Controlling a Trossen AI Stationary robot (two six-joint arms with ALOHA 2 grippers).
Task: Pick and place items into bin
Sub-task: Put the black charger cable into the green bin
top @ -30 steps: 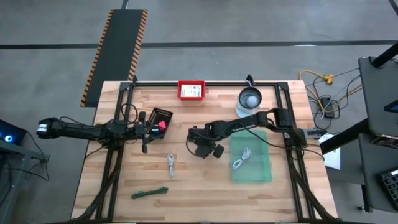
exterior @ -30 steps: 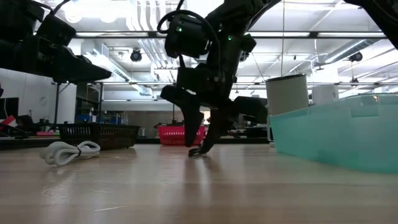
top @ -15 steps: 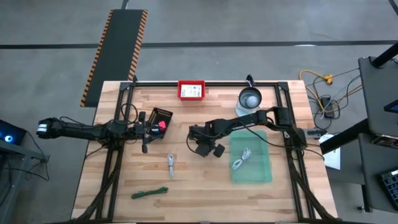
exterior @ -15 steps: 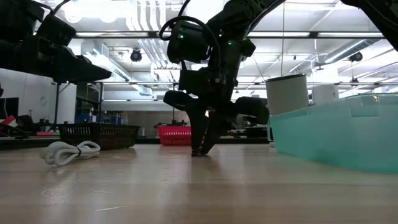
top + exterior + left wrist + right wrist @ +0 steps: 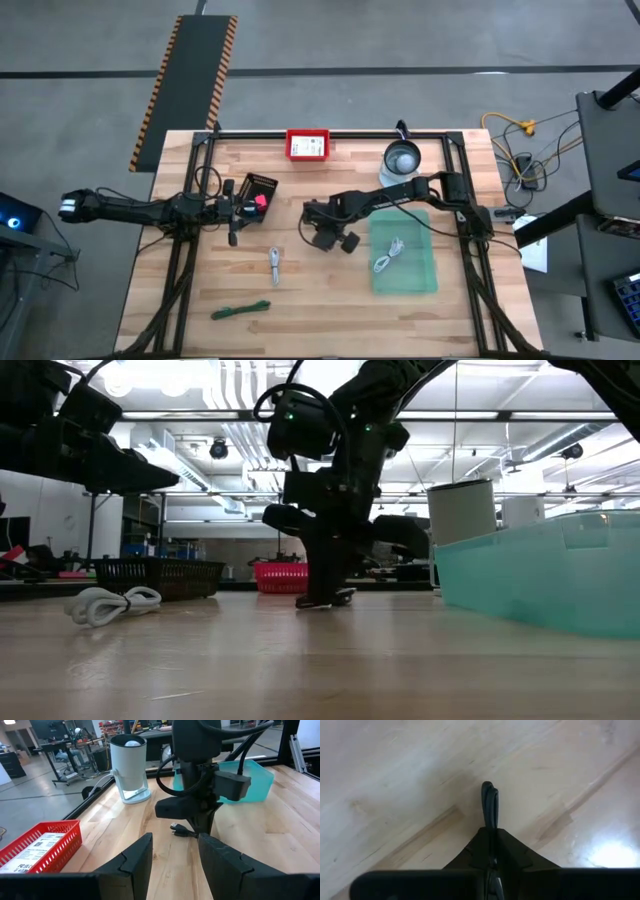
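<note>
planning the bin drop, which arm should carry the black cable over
Right. The right gripper is already shut on the black cable at the table, beside the bin. The left gripper waits far across the table.

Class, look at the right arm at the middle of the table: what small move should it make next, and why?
Probably a short lift straight up. The right pincer is down at the wooden table, shut on a thin black cable that pokes out past the fingertips. The teal plastic bin sits just beside it, so raising the cable clear of the wood comes before carrying it over the rim.
</note>
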